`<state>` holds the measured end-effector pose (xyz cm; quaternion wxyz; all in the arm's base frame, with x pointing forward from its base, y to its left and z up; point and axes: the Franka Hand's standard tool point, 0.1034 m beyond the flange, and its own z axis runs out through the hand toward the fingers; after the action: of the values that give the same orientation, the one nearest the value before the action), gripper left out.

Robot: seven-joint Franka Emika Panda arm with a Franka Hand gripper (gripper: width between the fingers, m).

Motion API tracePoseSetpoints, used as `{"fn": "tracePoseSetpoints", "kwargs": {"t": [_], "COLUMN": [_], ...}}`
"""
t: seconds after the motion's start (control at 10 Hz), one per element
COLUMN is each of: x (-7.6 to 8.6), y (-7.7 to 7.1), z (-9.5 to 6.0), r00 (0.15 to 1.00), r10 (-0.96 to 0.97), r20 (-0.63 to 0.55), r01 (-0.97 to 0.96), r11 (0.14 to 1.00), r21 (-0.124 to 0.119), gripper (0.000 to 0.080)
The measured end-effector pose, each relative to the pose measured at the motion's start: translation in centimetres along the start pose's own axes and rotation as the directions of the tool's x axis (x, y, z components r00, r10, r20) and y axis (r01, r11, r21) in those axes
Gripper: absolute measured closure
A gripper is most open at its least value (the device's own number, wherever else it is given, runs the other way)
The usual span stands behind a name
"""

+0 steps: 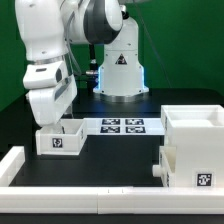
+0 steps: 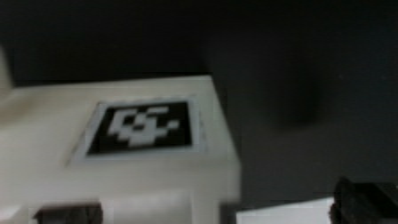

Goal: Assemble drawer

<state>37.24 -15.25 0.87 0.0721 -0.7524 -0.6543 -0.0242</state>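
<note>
Hovering over the exterior view's left side, the arm hangs low above a small open-topped white tray point(image 1: 60, 134) that sits on the black table point(image 1: 120, 150). The jaws point(image 1: 50, 117) are right at the tray's rim, wide open and not clamped on its wall. On the exterior view's right stands the tall boxy housing point(image 1: 195, 145), with another small white part point(image 1: 166, 166) touching its left face, low down; how deep that part sits cannot be told. Between tray and housing, farther back, lies the marker board point(image 1: 120, 126). A low white rail point(image 1: 70, 177) borders the near edge.

From the wrist view, blurred, a white tagged face of the tray point(image 2: 125, 130) fills the frame against dark table; dark fingertips show at both lower corners, and the jaws are wide open.

Judging from this, the assembly looks early to midway: the left tray lies well apart from the housing and has yet to be carried over and slid in.
</note>
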Motion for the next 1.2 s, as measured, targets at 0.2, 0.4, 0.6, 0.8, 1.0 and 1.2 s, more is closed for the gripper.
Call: {"fn": "tracePoseSetpoints", "kwargs": {"t": [0.2,0.4,0.6,0.8,1.0,1.2], "x": [0.08,0.04,0.04,0.04,-0.01,-0.27], "y": [0.00,-0.03,-0.05,-0.06,0.02,0.26], "z": [0.14,0.16,0.18,0.20,0.12,-0.38], "r00": [1.000,1.000,1.000,1.000,1.000,1.000], "r10": [0.014,0.015,0.015,0.015,0.016,-0.021], "r20": [-0.002,-0.002,-0.002,-0.002,0.000,0.002], "r01": [-0.014,-0.015,-0.015,-0.015,-0.016,0.021], "r11": [1.000,1.000,1.000,1.000,1.000,1.000], "r21": [0.002,0.003,0.003,0.003,0.000,-0.014], "gripper": [0.0150,0.0178,0.0358,0.0679,0.0760,0.0760]}}
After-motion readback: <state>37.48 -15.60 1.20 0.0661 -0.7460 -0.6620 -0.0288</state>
